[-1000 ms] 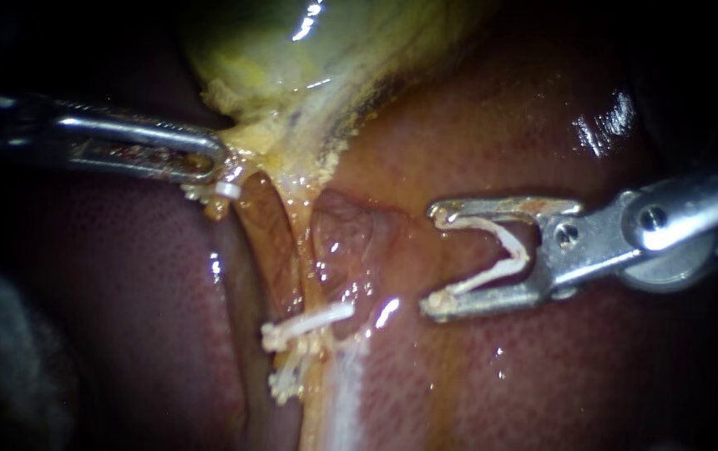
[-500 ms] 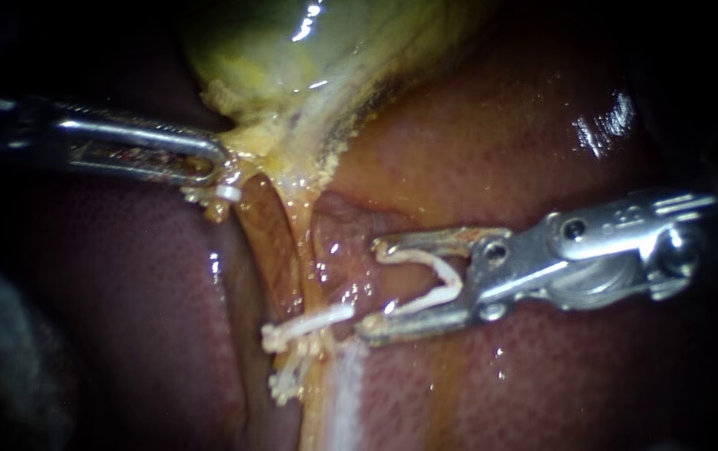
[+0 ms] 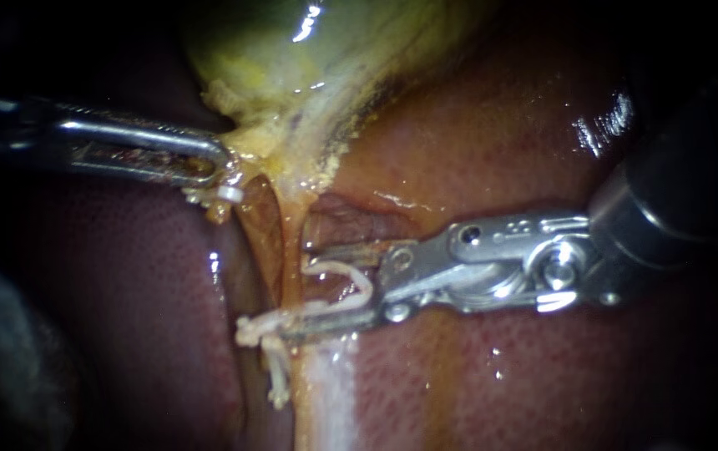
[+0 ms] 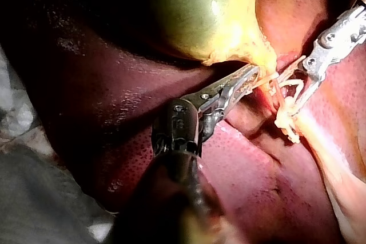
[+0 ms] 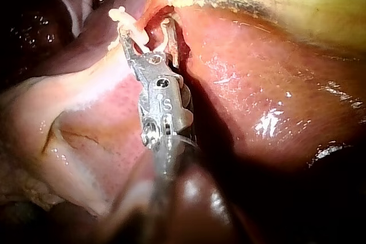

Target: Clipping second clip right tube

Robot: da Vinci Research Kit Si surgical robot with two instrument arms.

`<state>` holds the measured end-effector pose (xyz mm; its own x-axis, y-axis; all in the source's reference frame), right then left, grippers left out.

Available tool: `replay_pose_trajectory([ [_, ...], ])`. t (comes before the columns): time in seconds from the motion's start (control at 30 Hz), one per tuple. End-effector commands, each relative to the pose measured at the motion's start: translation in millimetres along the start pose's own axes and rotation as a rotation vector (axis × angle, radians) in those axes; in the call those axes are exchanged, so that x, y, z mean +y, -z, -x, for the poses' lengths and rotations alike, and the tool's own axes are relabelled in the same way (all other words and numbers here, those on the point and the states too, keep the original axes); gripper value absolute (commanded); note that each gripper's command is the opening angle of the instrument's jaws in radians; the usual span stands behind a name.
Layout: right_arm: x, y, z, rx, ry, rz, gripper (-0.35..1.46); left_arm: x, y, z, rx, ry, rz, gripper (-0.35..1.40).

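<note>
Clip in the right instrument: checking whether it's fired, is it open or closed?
Open: clip legs stand apart, held by the right instrument.

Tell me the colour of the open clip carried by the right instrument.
The clip is white, seen best in the endoscope view.

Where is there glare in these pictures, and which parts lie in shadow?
Endoscope view: strong glare on the gallbladder and on the liver; the borders are in darkness. Left wrist view: small glints on the gallbladder; the liver beside the shaft of the left instrument is in deep shadow. Right wrist view: wet highlights on the liver, with black shadow next to them.
</note>
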<state>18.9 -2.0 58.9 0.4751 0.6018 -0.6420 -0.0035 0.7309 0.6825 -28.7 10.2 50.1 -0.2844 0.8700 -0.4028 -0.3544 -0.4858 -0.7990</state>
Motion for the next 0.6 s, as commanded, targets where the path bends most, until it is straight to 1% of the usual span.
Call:
replay_pose_trajectory([
  [0.03,0.0,-0.3,-0.2,0.013,-0.009,-0.011,0.47,0.0,0.0,0.0,0.000,0.000,0.000,-0.35],
  [0.23,0.2,-1.2,-0.7,0.082,-0.084,-0.070,0.45,0.0,0.0,0.1,0.000,0.000,-0.001,-0.35],
  [0.3,0.2,-1.4,-0.8,0.099,-0.104,-0.086,0.45,0.0,0.0,0.1,0.001,-0.001,-0.001,-0.35],
  [0.43,0.3,-1.6,-0.9,0.131,-0.152,-0.109,0.45,0.0,0.0,0.1,0.001,-0.001,-0.001,-0.35],
  [0.6,0.3,-2.0,-1.0,0.151,-0.181,-0.123,0.45,0.0,-0.1,0.2,0.001,-0.001,-0.002,-0.35],
])
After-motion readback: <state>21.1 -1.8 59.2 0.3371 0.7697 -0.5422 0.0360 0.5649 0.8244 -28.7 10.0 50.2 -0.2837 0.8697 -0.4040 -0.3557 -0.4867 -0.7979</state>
